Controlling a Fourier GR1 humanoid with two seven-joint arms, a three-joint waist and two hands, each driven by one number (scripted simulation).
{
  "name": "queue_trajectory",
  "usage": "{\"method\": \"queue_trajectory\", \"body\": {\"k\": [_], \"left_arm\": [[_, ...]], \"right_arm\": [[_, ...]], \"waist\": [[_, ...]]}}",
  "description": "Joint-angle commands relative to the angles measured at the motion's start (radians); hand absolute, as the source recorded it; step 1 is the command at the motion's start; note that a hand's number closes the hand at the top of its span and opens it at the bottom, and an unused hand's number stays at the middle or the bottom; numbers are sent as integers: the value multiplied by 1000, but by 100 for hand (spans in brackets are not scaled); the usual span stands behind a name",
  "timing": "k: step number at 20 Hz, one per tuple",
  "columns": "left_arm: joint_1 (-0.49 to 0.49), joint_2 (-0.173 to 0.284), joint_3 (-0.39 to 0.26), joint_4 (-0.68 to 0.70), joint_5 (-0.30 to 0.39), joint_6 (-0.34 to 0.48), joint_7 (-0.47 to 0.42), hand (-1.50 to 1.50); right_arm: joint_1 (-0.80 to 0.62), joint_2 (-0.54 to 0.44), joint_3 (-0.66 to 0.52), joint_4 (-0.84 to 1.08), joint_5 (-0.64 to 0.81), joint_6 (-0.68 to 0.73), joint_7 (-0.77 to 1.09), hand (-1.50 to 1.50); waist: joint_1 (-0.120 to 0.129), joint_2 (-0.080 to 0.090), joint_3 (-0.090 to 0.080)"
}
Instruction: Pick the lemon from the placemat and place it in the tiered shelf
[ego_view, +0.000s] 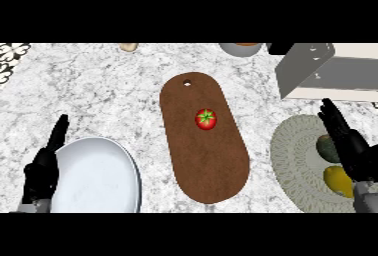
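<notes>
- On the speckled grey-white marble surface (96, 95), toward the right edge of the head view, lies a round, pale woven placemat (295, 165).
- The lemon (337, 181), yellow, rests on the placemat's right part, low in the view and partly hidden by the right hand.
- Just above the lemon on the same placemat sits a dark green, rounded fruit (327, 148), possibly an avocado; its kind cannot be told for sure.
- The right hand (347, 145), black on a grey forearm, comes in from the lower right and lies over the placemat, its fingers straight and pointing up the view toward the shelf. They hold nothing; whether they touch the lemon or the green fruit cannot be told.
- The tiered shelf (317, 75), a grey and cream-white frame, stands at the upper right, just beyond the placemat's far edge.
- A long brown wooden cutting board (203, 155) with rounded ends and a small hole near its far end lies in the middle of the surface, running from top to bottom.
- A red tomato (206, 119) with a green stem star sits on the board, a little above its middle.
- A white plate (100, 177) lies at the lower left, well apart from the placemat.
- The left hand (43, 167) shows at the lower left, beside the plate's left rim, fingers straight and pointing up, open and holding nothing.
- At the top edge a grey cup or bowl (241, 49) is cut off by the view, and a small tan object (128, 47) lies further left.
</notes>
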Motion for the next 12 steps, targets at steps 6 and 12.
{"method": "queue_trajectory", "body": {"k": [6, 12], "left_arm": [[-94, -49, 8, -109, 72, 8, 18, 0], [-124, -32, 30, -181, 113, 14, 159, 0]], "right_arm": [[-99, -50, 203, -224, -164, 618, -214, 150], [-50, -224, 22, -21, -475, 1025, -306, -150]], "waist": [[43, -9, 29], [8, 12, 27]]}}
